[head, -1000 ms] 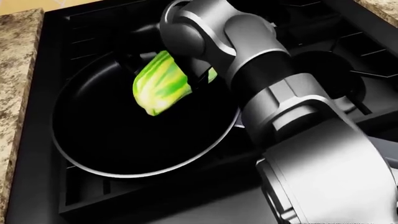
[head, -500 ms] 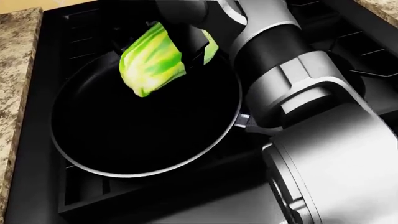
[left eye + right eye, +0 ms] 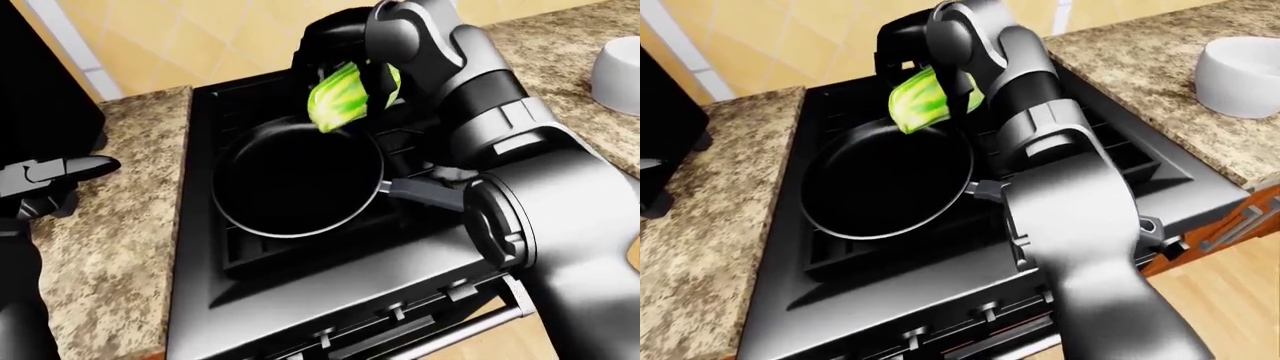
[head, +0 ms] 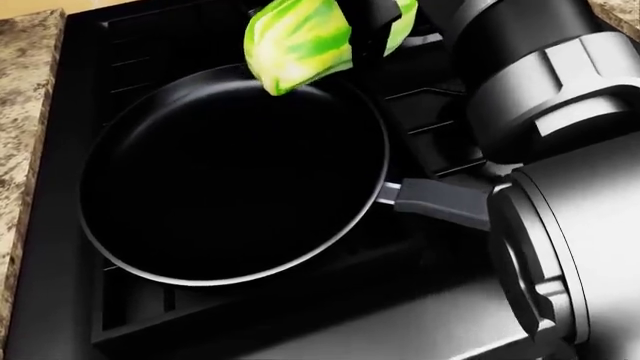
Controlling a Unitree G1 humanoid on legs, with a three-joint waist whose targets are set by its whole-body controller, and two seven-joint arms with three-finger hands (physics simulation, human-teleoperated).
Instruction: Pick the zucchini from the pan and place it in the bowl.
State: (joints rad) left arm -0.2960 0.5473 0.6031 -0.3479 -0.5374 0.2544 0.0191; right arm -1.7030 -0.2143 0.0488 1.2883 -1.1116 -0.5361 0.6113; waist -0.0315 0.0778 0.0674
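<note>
Lifted off the pan, zucchini sits gripped in partly hidden right fingers.

A black stove sits between speckled granite counters, tiled wall behind.

zucchini: green, pale-yellow streaked | pan: black, silver-rimmed | bowl: white | counter: speckled brown granite

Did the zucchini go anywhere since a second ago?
Yes. In the head view the zucchini, gripped by the right robot hand, has risen toward the top, from over the pan's inside to above its upper rim.
</note>
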